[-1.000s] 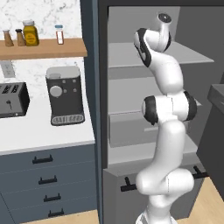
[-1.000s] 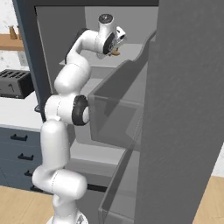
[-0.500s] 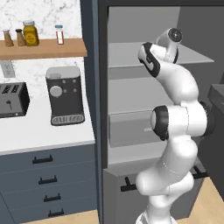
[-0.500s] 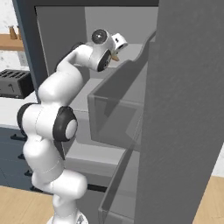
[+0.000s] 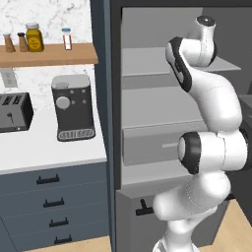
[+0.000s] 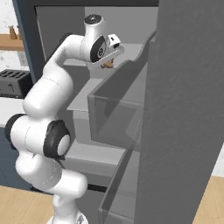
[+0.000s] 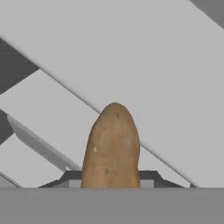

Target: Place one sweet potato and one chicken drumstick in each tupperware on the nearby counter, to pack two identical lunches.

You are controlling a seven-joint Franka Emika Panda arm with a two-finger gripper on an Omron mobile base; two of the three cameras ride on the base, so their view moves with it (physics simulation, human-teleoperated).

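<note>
The white arm reaches up into the open grey refrigerator (image 5: pixel 147 113), its wrist level with the upper shelf (image 5: pixel 142 61). In the hand view a tan-brown, speckled sweet potato (image 7: pixel 112 146) with a tapered end stands straight up from between the pincer (image 7: pixel 112 177) fingers, its lower part hidden at the bottom of that view; the pincer is closed narrowly on it, holding it clear of the pale grey fridge surfaces behind. From the right base view the pincer (image 6: pixel 108 61) points toward the fridge interior just above the shelf edge, and a small brown piece of the sweet potato (image 6: pixel 107 64) shows under the white hand, near the translucent bin of the open fridge door (image 6: pixel 183 109). To the left of the fridge, the flat white counter (image 5: pixel 39 152) sits above dark blue-grey drawers with black handles (image 5: pixel 49 211) and carries a black and silver coffee machine (image 5: pixel 73 107) and a dark toaster (image 5: pixel 14 113). Above it, a wooden wall shelf (image 5: pixel 49 53) holds small bottles and an amber jar (image 5: pixel 33 37).
</note>
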